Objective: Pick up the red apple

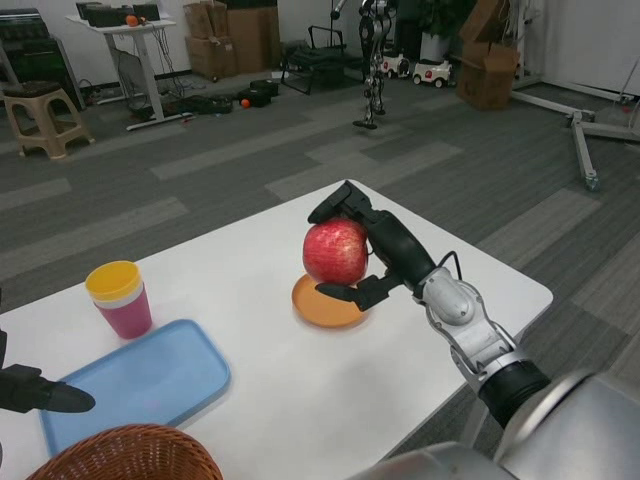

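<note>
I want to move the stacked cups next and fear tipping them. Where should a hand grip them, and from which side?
Probably grip the pink cup around its lower body, below the yellow cup's rim, coming from the side. The stack stands upright with round walls, so fingers can wrap it. The left hand sits nearer; the right hand holds the apple.

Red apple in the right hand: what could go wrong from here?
1. The right hand holds the red apple only from one side, fingers above and below; it could roll out toward the robot.
2. The apple hangs just above the orange plate; a drop could knock the plate.
3. The plate sits near the white table's middle, but a loose apple may still go off.
</note>
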